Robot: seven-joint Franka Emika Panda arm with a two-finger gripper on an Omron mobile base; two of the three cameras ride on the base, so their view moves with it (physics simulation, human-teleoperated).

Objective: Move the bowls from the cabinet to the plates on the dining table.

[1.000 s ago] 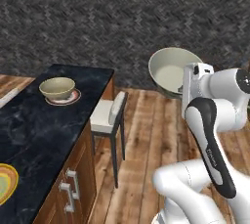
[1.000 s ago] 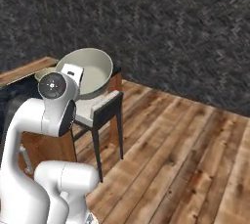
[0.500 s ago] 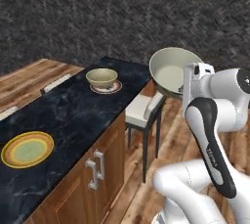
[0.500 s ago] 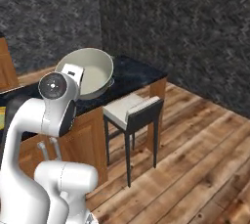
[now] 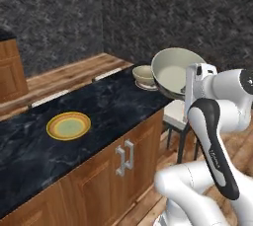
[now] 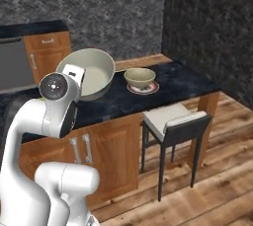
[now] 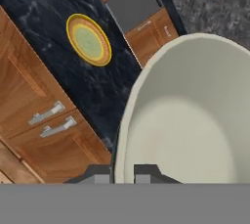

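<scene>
Dark herringbone stone walls and plank flooring surround the work area; orange-brown cupboards run underneath. Jaws (image 7: 121, 173): the two dark tips sit either side of the rim of a deep round cream-grey glazed bowl (image 5: 174, 72), closed on that rim, bowl tipped on its side and carried in the air beside the black white-veined marble desk (image 5: 108, 109). Outward from there: a second, tan-cream bowl (image 6: 140, 78) already rests on a flat round plate (image 6: 143, 89) at the desk's far end. Further along the marble, a bare yellow-orange plate (image 5: 68, 125) with a greenish centre lies well apart from the held bowl; the hand view shows it at upper left. A black stool with a white seat (image 6: 173, 120) stands just beside the desk's end.

Step in hand, as I read it: transport of bowl two, placement not yet done. Next move calls for bringing the bowl over the bare plate, levelling it mouth-up, lowering until seated, then opening. Risk: rim grip may let it swing.

No brands, labels or writing legible anywhere.
</scene>
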